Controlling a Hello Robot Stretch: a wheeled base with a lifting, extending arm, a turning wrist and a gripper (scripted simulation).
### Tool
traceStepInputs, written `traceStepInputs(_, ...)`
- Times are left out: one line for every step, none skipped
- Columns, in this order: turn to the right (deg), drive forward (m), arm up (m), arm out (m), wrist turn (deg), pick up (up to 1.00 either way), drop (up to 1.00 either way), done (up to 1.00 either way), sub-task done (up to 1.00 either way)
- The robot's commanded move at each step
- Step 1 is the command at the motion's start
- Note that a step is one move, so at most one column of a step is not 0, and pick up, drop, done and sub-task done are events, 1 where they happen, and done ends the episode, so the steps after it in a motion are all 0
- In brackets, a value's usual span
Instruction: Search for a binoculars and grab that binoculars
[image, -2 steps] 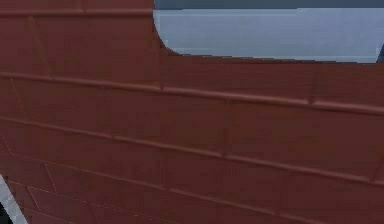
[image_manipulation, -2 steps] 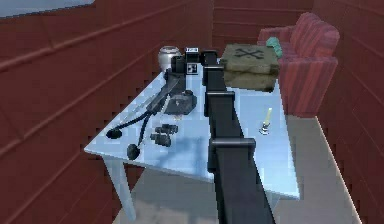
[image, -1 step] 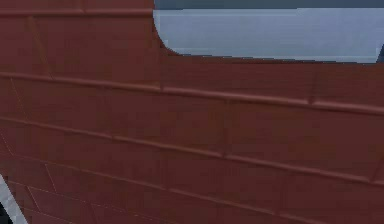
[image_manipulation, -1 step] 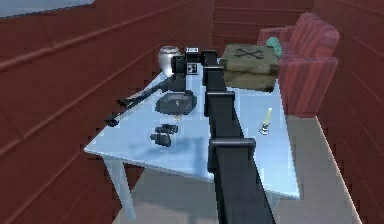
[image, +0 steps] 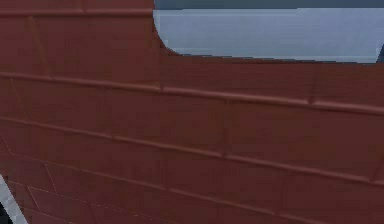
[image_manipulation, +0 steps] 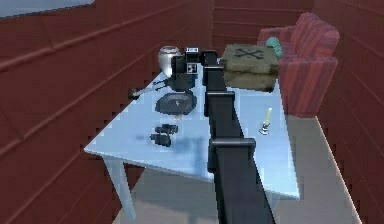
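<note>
In the arm side view a pale blue table (image_manipulation: 250, 150) carries several small things. Near its front left lies a small dark thing of two short stubby parts side by side (image_manipulation: 163, 133), which could be binoculars. The dark arm bar (image_manipulation: 228, 130) stretches across the tabletop. At its far end, over the table's back part, sits the gripper (image_manipulation: 183, 68), well beyond the two-part thing. A round pale-topped vessel (image_manipulation: 168, 54) and other items stand right behind the fingers, so I cannot tell whether the gripper holds anything.
A dark rounded dish (image_manipulation: 176, 101), a thin dark stick (image_manipulation: 135, 95) and a small pale candle-like thing (image_manipulation: 267, 121) are also on the table. A red striped armchair (image_manipulation: 312, 50) with a small teal thing on it stands behind it. In the forward view a red plank wall (image: 150, 130) looms close, with a window (image: 270, 30).
</note>
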Motion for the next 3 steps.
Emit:
traceStepInputs(0.0,0.00,0.00,0.00,21.0,0.00,0.00,0.00,0.00)
traceStepInputs(0.0,0.00,-0.30,0.00,0.0,0.00,0.00,0.00,0.00)
traceStepInputs(0.0,0.00,0.00,0.00,0.0,1.00,0.00,0.00,0.00)
